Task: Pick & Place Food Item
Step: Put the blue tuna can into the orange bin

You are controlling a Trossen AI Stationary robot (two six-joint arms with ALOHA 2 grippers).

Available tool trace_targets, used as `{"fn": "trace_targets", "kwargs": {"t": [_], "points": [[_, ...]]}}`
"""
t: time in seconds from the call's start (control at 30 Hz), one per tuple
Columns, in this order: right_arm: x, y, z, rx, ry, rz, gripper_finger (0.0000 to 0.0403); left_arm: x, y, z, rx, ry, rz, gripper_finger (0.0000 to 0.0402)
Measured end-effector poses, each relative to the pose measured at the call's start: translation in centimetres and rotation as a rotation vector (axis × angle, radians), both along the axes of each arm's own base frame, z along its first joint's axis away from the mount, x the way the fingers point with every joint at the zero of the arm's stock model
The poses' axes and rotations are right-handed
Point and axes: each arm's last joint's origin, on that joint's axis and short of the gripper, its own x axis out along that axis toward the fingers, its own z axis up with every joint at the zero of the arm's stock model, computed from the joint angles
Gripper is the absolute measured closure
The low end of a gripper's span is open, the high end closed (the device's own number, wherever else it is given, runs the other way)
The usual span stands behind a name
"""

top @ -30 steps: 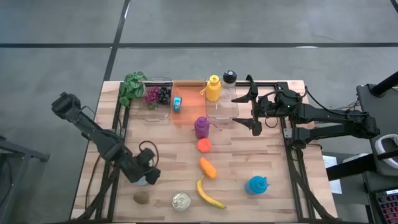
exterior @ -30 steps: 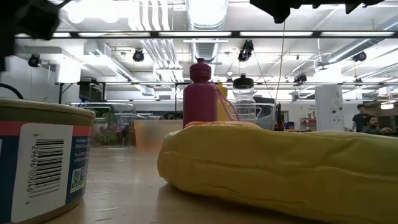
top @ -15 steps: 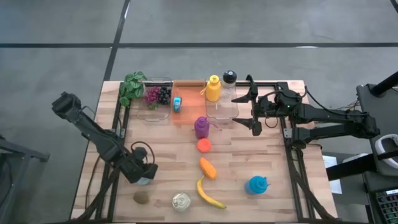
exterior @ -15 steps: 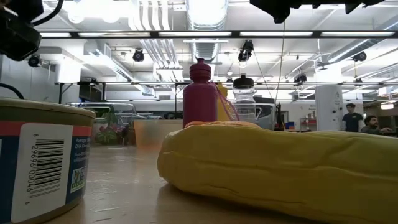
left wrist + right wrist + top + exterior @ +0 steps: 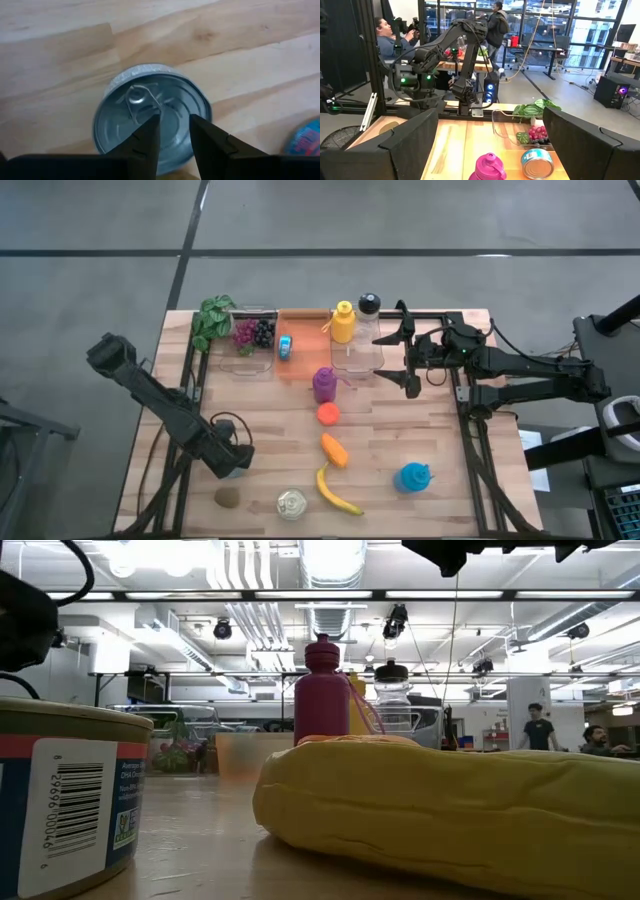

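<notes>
My left gripper (image 5: 226, 461) (image 5: 173, 120) is low over the table's near left part, open by a narrow gap. Its fingers point down over the lid of a silver can (image 5: 120, 125) that stands upright on the wood and has a pull tab (image 5: 136, 95). In the high view the gripper hides nearly all of that can. My right gripper (image 5: 400, 352) (image 5: 490, 115) waits wide open above the table's far right. A second can (image 5: 292, 503) (image 5: 60, 800), a banana (image 5: 335, 491) (image 5: 450, 820) and a kiwi (image 5: 228, 497) lie along the near edge. My left gripper's fingertips (image 5: 152, 127) stand over the middle of the can's lid (image 5: 170, 100), coming from above and pointing down. I cannot tell whether they touch it. The can stands upright on the table.
A carrot (image 5: 334, 449), a red tomato (image 5: 328, 413) and a purple bottle (image 5: 324, 384) (image 5: 322, 690) run up the table's middle, with a blue bottle (image 5: 413, 476) near right. Clear containers (image 5: 250, 350) (image 5: 358, 355), grapes (image 5: 253, 332), greens (image 5: 212, 320) and a yellow bottle (image 5: 343, 321) line the far edge.
My left gripper has moved a little toward the table's left edge and lower, as the low view shows. The can under it has stayed in place. My right arm has kept still.
</notes>
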Motion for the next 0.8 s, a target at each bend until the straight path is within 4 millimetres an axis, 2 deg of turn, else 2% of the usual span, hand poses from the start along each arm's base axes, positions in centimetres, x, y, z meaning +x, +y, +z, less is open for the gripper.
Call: {"fn": "trace_targets", "kwargs": {"t": [0.27,0.8], "points": [[0.0,0.0,0.0,0.0,0.0,0.0,0.0044,0.3,-0.2,-0.9,0.033,0.039,0.002,0.0293],[0.0,0.0,0.0,0.001,0.0,0.0,0.0044,1.0,0.7,-1.0,0.057,0.03,0.022,0.0293]]}}
